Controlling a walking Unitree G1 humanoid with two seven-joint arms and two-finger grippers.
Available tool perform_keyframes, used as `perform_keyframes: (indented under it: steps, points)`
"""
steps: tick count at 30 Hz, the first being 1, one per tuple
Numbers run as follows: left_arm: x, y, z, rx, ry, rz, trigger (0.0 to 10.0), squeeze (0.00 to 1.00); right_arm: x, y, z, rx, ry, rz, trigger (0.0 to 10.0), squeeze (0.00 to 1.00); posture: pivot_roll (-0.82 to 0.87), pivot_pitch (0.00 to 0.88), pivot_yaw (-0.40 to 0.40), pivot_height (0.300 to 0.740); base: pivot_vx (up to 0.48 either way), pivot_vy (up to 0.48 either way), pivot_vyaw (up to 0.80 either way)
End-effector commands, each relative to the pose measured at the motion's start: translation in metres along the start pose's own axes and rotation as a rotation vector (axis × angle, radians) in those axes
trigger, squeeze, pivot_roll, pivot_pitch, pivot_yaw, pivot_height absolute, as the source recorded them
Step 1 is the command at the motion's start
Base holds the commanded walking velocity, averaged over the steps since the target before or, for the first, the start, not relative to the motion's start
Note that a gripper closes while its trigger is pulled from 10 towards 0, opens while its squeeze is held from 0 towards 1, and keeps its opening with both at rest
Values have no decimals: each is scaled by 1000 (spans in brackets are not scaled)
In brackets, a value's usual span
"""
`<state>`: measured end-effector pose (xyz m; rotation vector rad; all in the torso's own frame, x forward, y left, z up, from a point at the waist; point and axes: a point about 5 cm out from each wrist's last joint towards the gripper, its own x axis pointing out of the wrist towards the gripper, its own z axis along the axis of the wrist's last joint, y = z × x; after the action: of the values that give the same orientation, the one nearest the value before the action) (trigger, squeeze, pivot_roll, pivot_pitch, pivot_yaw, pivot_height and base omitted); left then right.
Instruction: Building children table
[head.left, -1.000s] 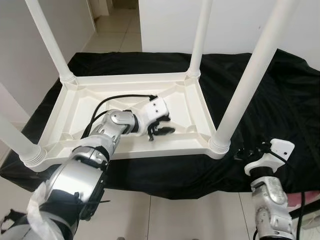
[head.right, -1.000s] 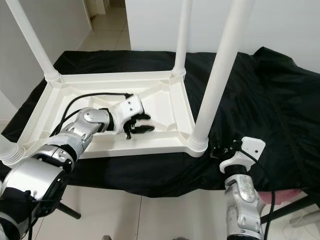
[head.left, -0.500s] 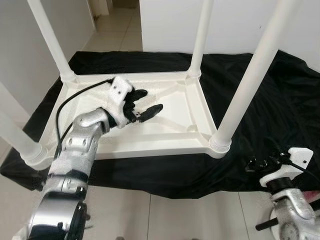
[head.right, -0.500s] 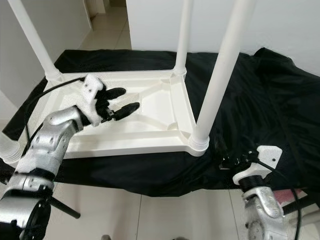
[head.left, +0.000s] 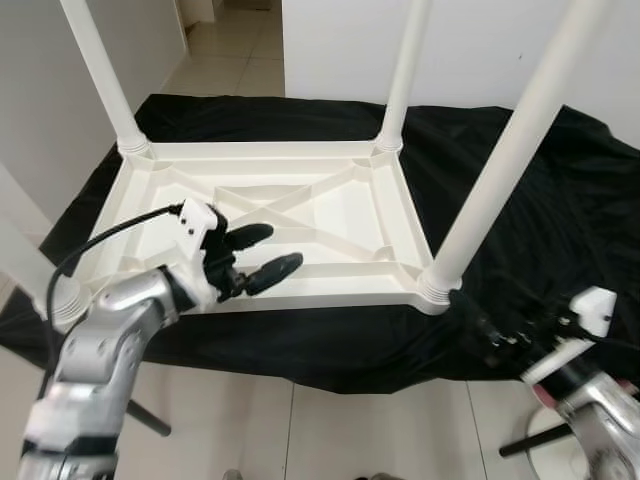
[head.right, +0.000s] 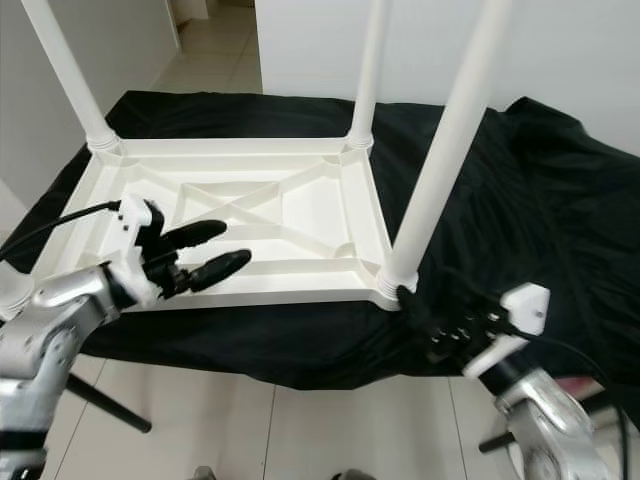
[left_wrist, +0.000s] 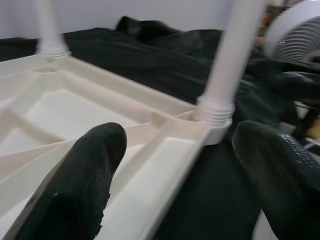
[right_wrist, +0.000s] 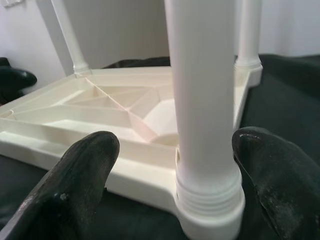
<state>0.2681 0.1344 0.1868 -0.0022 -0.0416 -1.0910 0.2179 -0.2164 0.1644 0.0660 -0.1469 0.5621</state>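
I have the white plastic table (head.left: 270, 215) lying upside down on a black cloth (head.left: 560, 200), its ribbed underside facing up and 4 legs screwed into the corner sockets, pointing upward. The near-right leg (head.left: 500, 165) rises from its threaded collar at the corner closest to my right arm; the far-right leg (head.left: 400, 75) and far-left leg (head.left: 98, 75) stand at the back corners, and I can see the near-left leg (head.left: 30, 275) only at the picture's edge.

My left gripper (head.left: 260, 255) hovers over the near long edge of the table, toward its left half, with both black fingers (head.left: 272, 272) spread wide and nothing between them. In the left wrist view those fingers (left_wrist: 75, 190) frame the table's rim and the near-right leg's collar beyond.

My right gripper (head.right: 435, 320) sits low over the cloth just beside the near-right corner, fingers aimed at that leg's base. In the right wrist view the 2 fingertips (right_wrist: 75, 180) stand wide apart on either side of the leg (right_wrist: 202, 100), not touching it as far as I can tell. Pale tiled floor (head.left: 330, 430) lies in front of the cloth
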Motion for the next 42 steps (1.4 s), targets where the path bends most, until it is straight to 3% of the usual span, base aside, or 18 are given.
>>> perform_keyframes:
  steps: [1,2,8,17,22,28,42]
  points:
    - [3,-11,-1,0,15,-48,10000,0,6,1,-2,1,19,25,10000,0,-47,30,-12,740,0,0,0]
    - [9,-19,-2,-1,7,-52,10000,0,13,-2,-2,-6,12,19,10000,0,-45,27,-13,740,0,0,0]
    - [28,-37,-3,-64,-10,-71,10000,0,32,-8,-5,-26,2,-6,10000,0,-35,12,-18,740,0,0,0]
    - [49,-38,1,-88,-61,-11,10000,0,50,-8,-16,-22,9,-18,10000,0,-37,7,-14,740,0,0,0]
    - [62,-42,-2,-114,-63,-13,10000,0,72,-13,-25,-24,-2,-67,10000,0,-46,3,-12,740,0,0,0]
    - [69,-43,-6,-75,-27,-61,10000,0,96,-21,-27,-71,38,-33,10000,0,-53,0,-16,740,0,0,0]
    - [75,-51,-6,-50,-36,-17,10000,0,97,-44,-31,-157,98,-31,10000,0,-43,0,-35,740,0,0,0]
